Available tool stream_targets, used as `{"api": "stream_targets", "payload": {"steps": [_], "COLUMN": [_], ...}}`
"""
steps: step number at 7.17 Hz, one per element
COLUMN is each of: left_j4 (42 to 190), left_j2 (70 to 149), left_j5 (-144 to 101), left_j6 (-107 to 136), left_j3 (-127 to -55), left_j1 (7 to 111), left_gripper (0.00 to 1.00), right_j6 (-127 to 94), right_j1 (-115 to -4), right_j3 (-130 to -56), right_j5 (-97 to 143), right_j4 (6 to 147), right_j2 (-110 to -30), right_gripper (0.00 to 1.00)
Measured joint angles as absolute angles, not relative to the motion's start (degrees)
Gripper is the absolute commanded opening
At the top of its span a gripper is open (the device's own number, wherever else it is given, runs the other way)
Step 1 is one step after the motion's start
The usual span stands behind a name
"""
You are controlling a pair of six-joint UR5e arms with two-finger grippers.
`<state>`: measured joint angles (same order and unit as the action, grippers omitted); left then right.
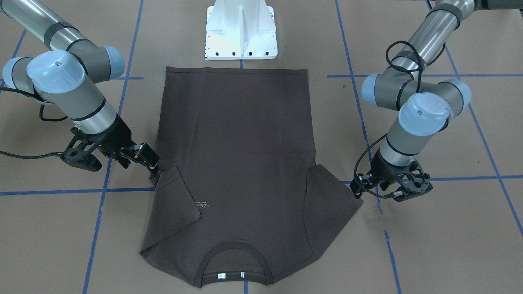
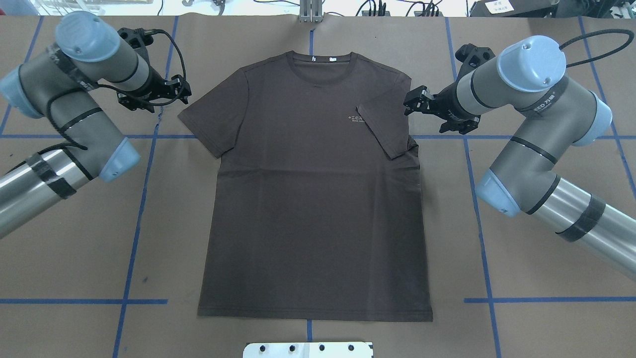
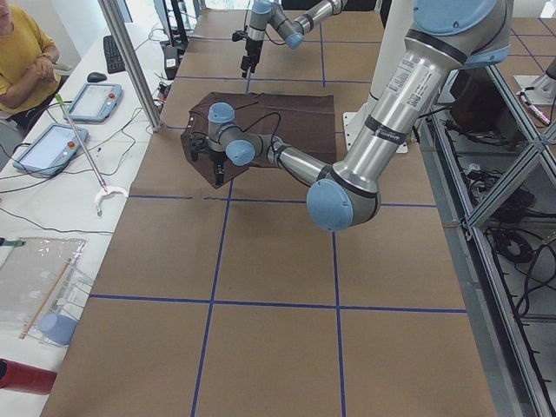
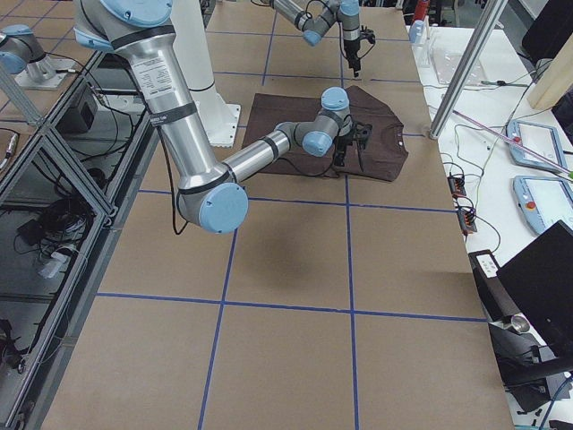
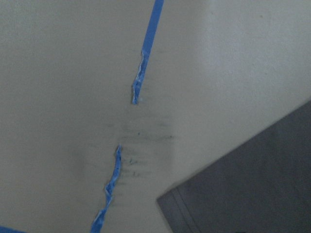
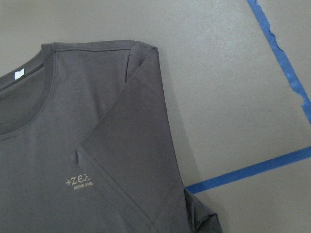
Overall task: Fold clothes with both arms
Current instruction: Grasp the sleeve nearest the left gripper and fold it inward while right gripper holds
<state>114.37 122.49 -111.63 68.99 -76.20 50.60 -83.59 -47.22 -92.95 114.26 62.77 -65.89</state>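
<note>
The dark brown T-shirt [image 2: 313,199] lies flat and face up on the brown table, collar away from the robot. One sleeve [image 6: 136,145] is folded in over the chest beside the pale logo; the other sleeve [image 2: 213,119] lies spread out. My right gripper [image 2: 413,101] hovers at the folded sleeve's shoulder edge, looks open and holds nothing. Just off the spread sleeve's tip is my left gripper [image 2: 186,90], which also looks open and empty. The left wrist view shows only that sleeve's corner [image 5: 252,184] and bare table. In the front-facing view the right gripper [image 1: 154,169] and left gripper [image 1: 356,187] flank the shirt [image 1: 237,134].
The white pedestal base [image 1: 241,30] stands behind the shirt's hem. Blue tape lines [image 2: 144,199] cross the table. A side bench with tablets [image 3: 52,143] and a seated person [image 3: 22,52] lies beyond the table's far edge.
</note>
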Motion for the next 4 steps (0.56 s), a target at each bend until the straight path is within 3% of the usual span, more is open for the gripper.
{"api": "stream_targets", "payload": {"steps": [2,4], "left_j4": [118.05,119.0], "left_j2": [123.54,123.77], "left_j5": [-109.15,-108.78], "left_j6": [69.19,69.27], "left_j3": [-71.83,-70.8], "left_j1": [49.52,48.41], "left_gripper": [0.83,0.75], "right_j6": [-83.62,-83.61], "right_j1": [-47.11,-47.01], "right_j3": [-93.04,-93.01], "right_j5": [114.18,114.17], "right_j4": [62.76,62.71], "right_j2": [-65.92,-65.96], "right_gripper": [1.0,1.0]}}
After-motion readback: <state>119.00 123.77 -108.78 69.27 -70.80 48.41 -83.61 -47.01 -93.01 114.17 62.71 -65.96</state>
